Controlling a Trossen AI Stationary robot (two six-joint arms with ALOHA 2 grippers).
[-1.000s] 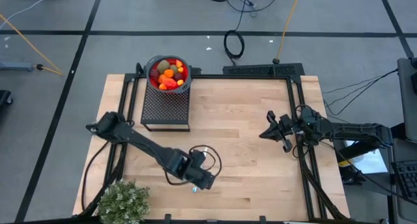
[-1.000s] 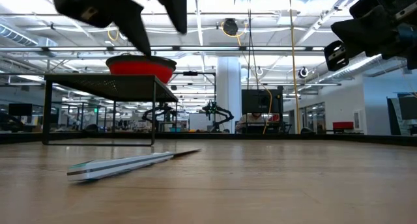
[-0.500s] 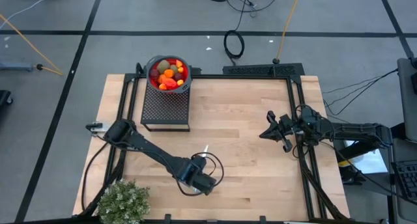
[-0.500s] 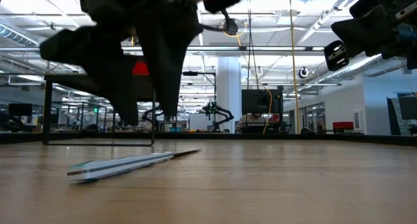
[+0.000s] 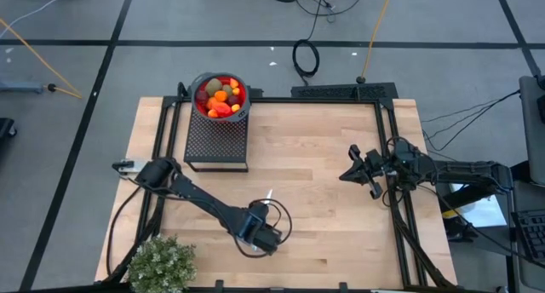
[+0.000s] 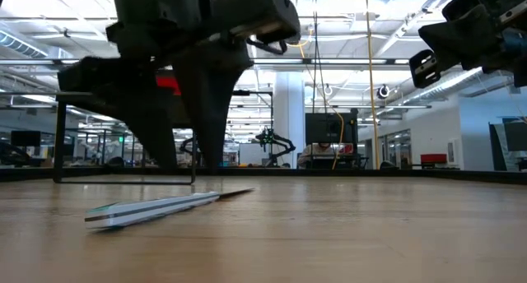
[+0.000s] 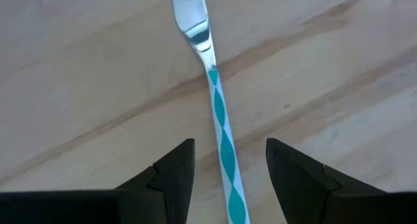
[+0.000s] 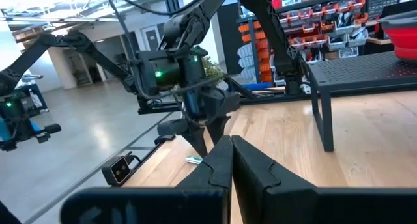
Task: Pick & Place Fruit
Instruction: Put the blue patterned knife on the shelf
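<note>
Left gripper [image 5: 266, 238] is low over the near-middle of the wooden table [image 5: 324, 157], pointing down, fingers [image 7: 176, 175] parted with a gap between them and nothing held. A butter knife [image 7: 218, 113] with a teal-and-white twisted handle lies flat on the wood straight below it; in the left wrist view the handle runs into the gap between the two fingers, neither one touching it, blade pointing away. Low view shows the same knife [image 6: 160, 207] flat on the table with the left arm right above it. The fruit [image 5: 220, 97] is well away from this gripper: a pile of red, orange and olive pieces in a red bowl [image 5: 239, 101] sitting on a black mesh stand [image 5: 217, 144] at the table's far left edge. Right gripper [image 5: 356, 175] hangs above the right side of the table, fingers pressed together, empty, far from the fruit. A bushy grey-green plant [image 5: 162, 263] sits at the near left corner.
</note>
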